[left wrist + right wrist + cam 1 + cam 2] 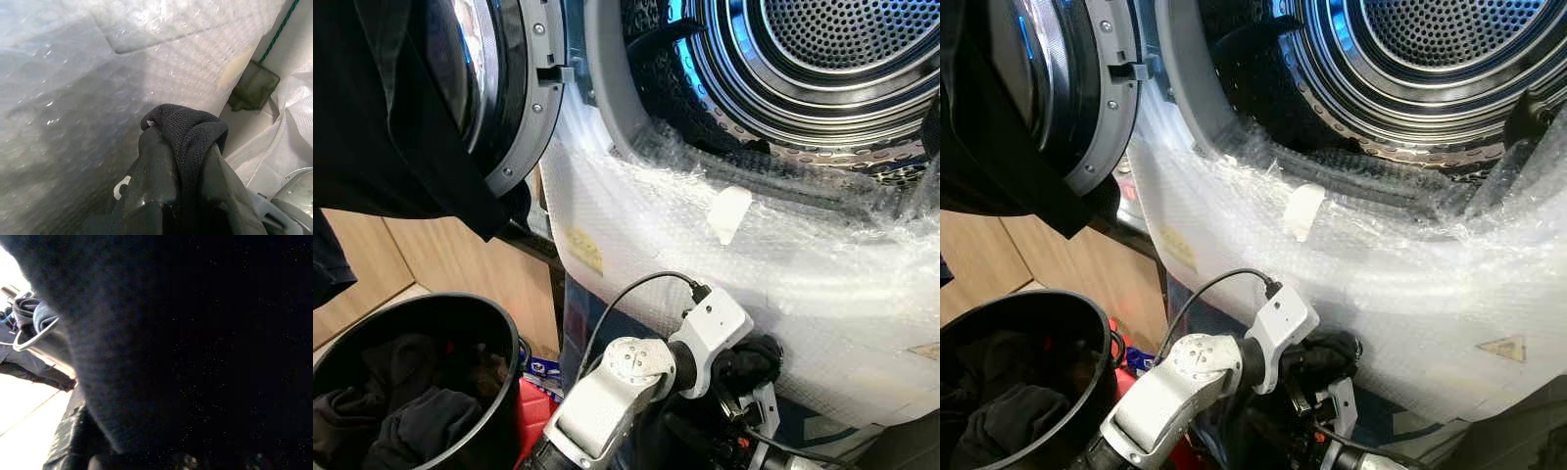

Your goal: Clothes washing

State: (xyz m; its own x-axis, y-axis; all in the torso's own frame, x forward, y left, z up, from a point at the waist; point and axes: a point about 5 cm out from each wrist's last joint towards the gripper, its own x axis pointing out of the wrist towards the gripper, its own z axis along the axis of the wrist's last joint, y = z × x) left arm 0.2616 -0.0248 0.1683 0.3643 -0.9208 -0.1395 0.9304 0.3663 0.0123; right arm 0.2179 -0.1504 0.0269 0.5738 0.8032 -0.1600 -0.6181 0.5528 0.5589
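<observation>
Black cloth [188, 142] is pinched tight in the left gripper [749, 364], low at 5 o'clock, under the washer drum [803, 59]; right gripper's fingers: cannot tell

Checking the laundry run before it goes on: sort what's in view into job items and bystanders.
Job items:
- washing machine drum, door open
- black bucket of dark clothes
- black garment pinched in the left gripper
- dark cloth hanging over the door

Bystanders:
- bubble wrap on the machine's front
- red container
- wooden panel
</observation>
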